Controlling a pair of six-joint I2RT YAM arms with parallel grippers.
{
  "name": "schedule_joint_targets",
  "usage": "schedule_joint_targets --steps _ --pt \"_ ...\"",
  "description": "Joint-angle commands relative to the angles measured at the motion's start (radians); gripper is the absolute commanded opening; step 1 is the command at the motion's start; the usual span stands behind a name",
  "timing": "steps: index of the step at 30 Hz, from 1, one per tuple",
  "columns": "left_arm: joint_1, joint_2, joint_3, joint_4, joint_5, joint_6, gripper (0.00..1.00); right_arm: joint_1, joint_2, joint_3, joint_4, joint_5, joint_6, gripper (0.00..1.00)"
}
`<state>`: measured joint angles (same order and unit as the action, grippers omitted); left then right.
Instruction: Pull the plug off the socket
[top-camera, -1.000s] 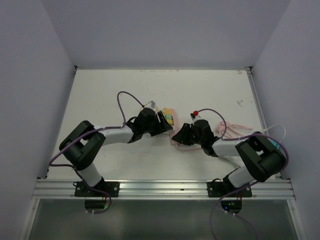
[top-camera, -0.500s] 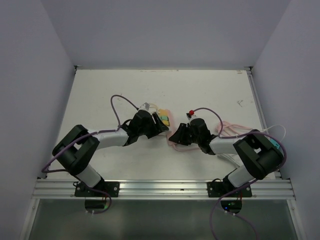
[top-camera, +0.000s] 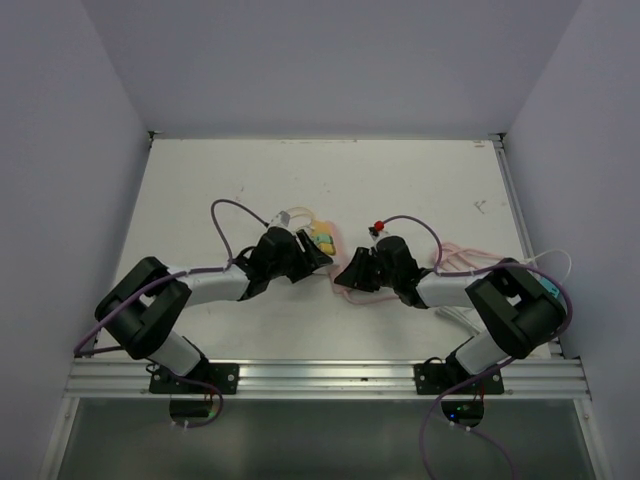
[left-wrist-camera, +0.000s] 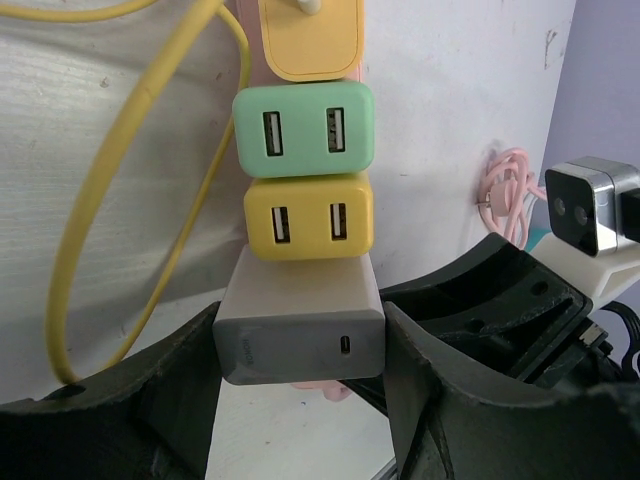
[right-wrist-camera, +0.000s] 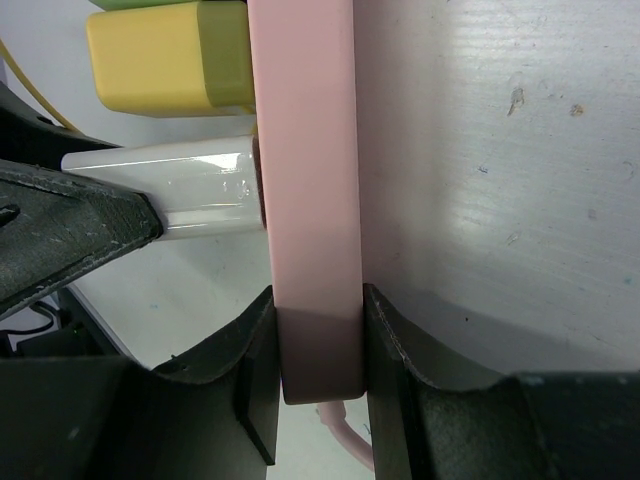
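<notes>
A pink power strip (right-wrist-camera: 305, 180) lies on the white table, and my right gripper (right-wrist-camera: 318, 350) is shut on its near end. A grey-white plug (left-wrist-camera: 300, 320) sits in the strip's nearest socket, flush against the strip's face in the right wrist view (right-wrist-camera: 200, 190). My left gripper (left-wrist-camera: 300, 350) is shut on this plug, one finger on each side. Beyond it on the strip are a yellow USB plug (left-wrist-camera: 308, 218), a green one (left-wrist-camera: 303, 132) and an orange one (left-wrist-camera: 310, 35). In the top view the two grippers (top-camera: 312, 256) (top-camera: 350, 272) meet at the strip (top-camera: 335, 248) at mid table.
A yellow cable (left-wrist-camera: 150, 130) loops on the table left of the plugs. A coil of pink cable (top-camera: 460, 255) lies behind the right forearm. Purple arm cables arch over both wrists. The table's walls stand at both sides and at the back.
Both grippers and the strip with its plugs have shifted a little to the left. The left arm has drawn back and stretched out lower. Both grips are unchanged.
</notes>
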<state>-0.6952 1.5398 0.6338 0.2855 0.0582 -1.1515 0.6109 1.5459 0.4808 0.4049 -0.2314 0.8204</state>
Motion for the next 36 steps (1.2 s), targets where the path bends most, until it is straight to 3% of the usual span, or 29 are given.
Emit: schedule_joint_targets --steps 1,14,23,28,30,36 --pt "0.043 -0.106 -0.034 0.176 0.029 -0.051 0.00 -0.060 0.052 -0.053 -0.296 0.268 0.039 0.00" --pt "0.079 -0.162 -0.045 0.170 0.078 -0.040 0.00 -0.082 0.068 -0.057 -0.295 0.259 0.045 0.00" --pt "0.079 -0.273 0.078 -0.051 0.229 0.096 0.00 -0.092 0.048 -0.073 -0.269 0.248 0.033 0.00" --pt "0.106 -0.450 0.115 -0.340 0.019 0.245 0.00 -0.099 0.045 -0.074 -0.258 0.234 0.023 0.00" --pt "0.169 -0.489 0.115 -0.417 -0.050 0.288 0.00 -0.099 0.045 -0.074 -0.255 0.236 0.019 0.00" --pt "0.411 -0.518 0.081 -0.430 -0.254 0.372 0.00 -0.099 0.039 -0.074 -0.239 0.205 0.005 0.00"
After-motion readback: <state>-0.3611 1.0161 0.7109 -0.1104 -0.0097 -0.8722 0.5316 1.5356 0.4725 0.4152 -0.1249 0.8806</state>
